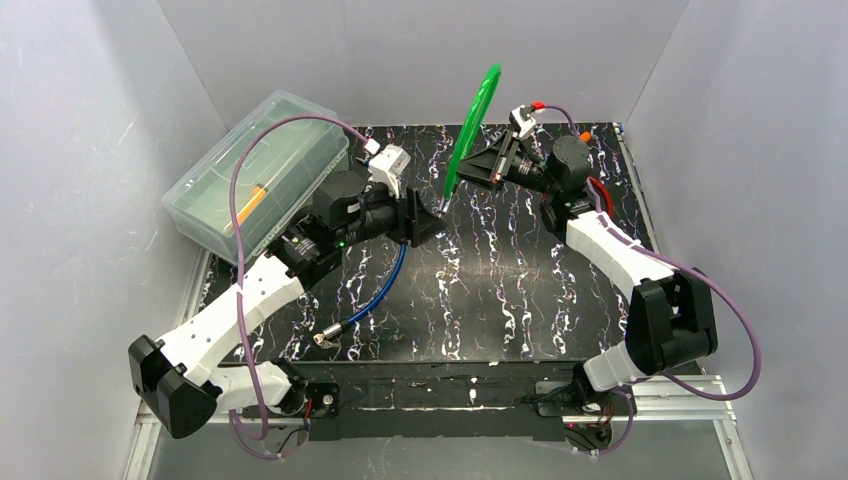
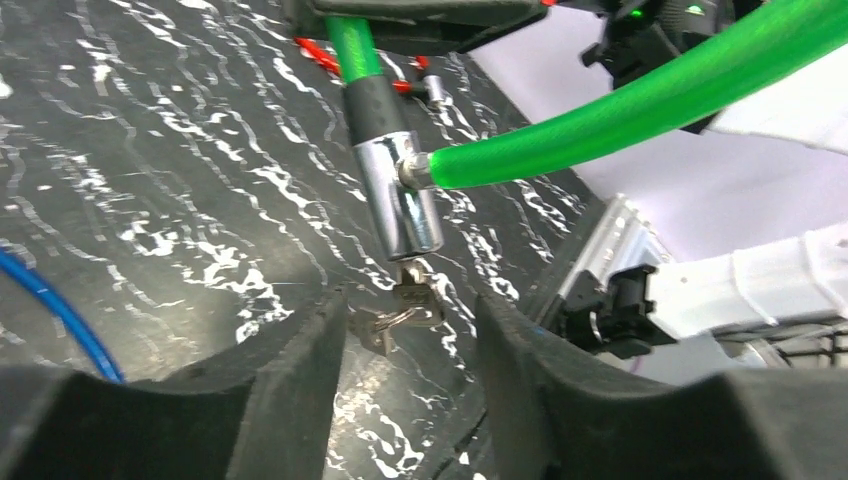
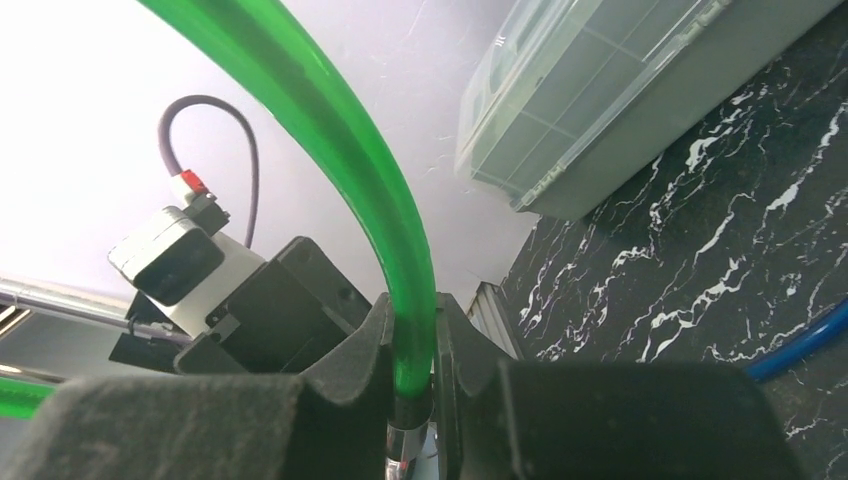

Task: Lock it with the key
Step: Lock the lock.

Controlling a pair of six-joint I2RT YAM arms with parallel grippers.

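Lab test cell, not a home or shop. Plain white panels point(image 1: 80, 150) boxing in a black marbled tabletop point(image 1: 500, 290) on three sides. Aluminium rail point(image 1: 680, 385) at 6 o'clock carrying two arm bases, purple cabling point(image 1: 240, 180) looped loose. Clear plastic bin point(image 1: 255, 175) parked at 10 o'clock.

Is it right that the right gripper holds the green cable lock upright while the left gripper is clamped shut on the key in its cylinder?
Not quite. The left wrist view shows the left gripper open, its fingers either side of the key without touching it. The right gripper does hold the green cable lock upright.
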